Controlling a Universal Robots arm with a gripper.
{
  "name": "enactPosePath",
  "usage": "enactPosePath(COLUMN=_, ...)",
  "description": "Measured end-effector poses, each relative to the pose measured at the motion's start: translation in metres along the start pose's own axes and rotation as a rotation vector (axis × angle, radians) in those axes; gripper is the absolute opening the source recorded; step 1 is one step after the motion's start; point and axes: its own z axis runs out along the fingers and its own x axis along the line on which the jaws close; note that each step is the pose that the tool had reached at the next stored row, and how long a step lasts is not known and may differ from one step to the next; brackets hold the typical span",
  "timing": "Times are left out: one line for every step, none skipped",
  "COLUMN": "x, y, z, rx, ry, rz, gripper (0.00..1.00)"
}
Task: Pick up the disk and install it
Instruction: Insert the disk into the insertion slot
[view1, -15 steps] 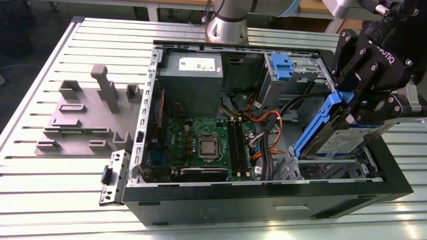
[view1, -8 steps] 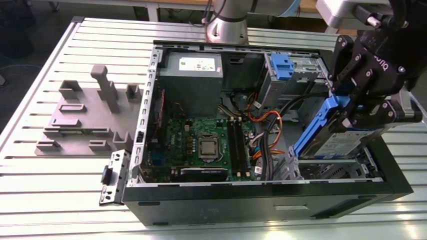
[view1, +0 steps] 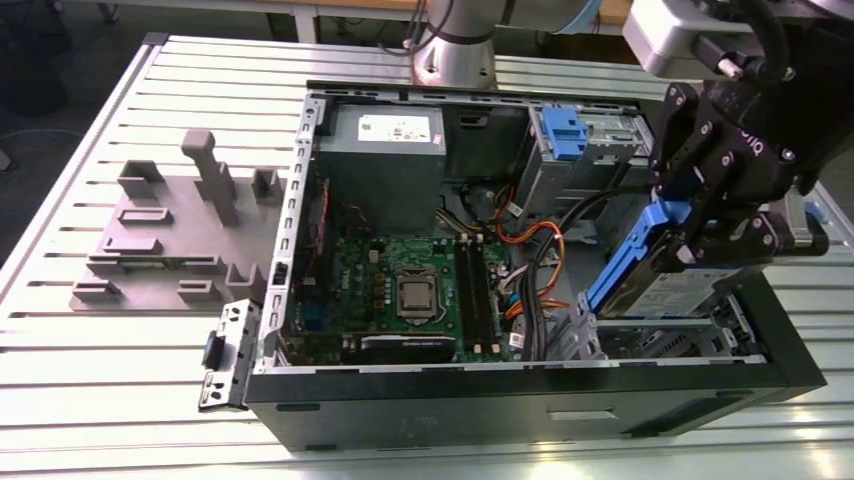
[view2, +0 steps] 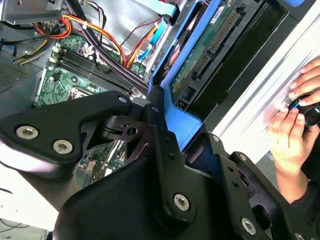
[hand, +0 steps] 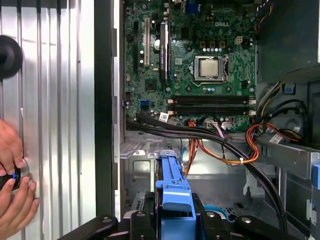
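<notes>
My gripper (view1: 711, 243) is shut on the disk (view1: 663, 283), a silver-grey drive with blue side rails. It holds the disk tilted, just above the drive bay (view1: 667, 342) in the near corner of the open computer case (view1: 534, 377), at the exterior view's right. In the first wrist view the disk's blue rail (hand: 173, 187) sticks out between the black fingers (hand: 140, 222), over the case's metal floor. The second wrist view shows the disk's green circuit side (view2: 210, 42) and blue rail beyond the gripper (view2: 167, 132).
Inside the case are the motherboard (view1: 400, 290), orange and black cables (hand: 225, 150), a grey power supply (view1: 380, 145) and a metal cage with a blue latch (view1: 567, 135). A grey fixture (view1: 174, 230) stands on the slatted table at the exterior view's left. A person's hands (hand: 12, 187) rest on the table beside the case.
</notes>
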Motion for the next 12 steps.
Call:
enactPosePath(x=0.0, y=0.0, z=0.0012, rx=0.0, ry=0.0, rz=0.0, gripper=0.36)
enactPosePath(x=0.0, y=0.0001, z=0.0023, rx=0.0, ry=0.0, rz=0.0, gripper=0.36)
enactPosePath(x=0.0001, y=0.0001, z=0.0034, rx=0.0, ry=-0.0001, rz=0.0, gripper=0.36)
enactPosePath(x=0.0001, y=0.0001, z=0.0045, rx=0.0, ry=0.0001, rz=0.0, gripper=0.36)
enactPosePath(x=0.0001, y=0.0001, z=0.0055, rx=0.0, ry=0.0001, rz=0.0, gripper=0.36)
enactPosePath(x=0.0001, y=0.0002, z=0.0066, rx=0.0, ry=0.0, rz=0.0, gripper=0.36)
enactPosePath(x=0.0001, y=0.0002, z=0.0078, rx=0.0001, ry=-0.0001, rz=0.0, gripper=0.36)
enactPosePath(x=0.0001, y=0.0002, z=0.0089, rx=0.0, ry=0.0, rz=0.0, gripper=0.36)
enactPosePath(x=0.0001, y=0.0003, z=0.01, rx=0.0, ry=0.0001, rz=0.0, gripper=0.36)
enactPosePath(x=0.0001, y=0.0003, z=0.0111, rx=0.0, ry=0.0, rz=0.0, gripper=0.36)
enactPosePath(x=0.0001, y=0.0003, z=0.0121, rx=0.0, ry=0.0001, rz=0.0, gripper=0.36)
enactPosePath(x=0.0001, y=0.0003, z=0.0132, rx=0.0, ry=0.0001, rz=0.0, gripper=0.36)
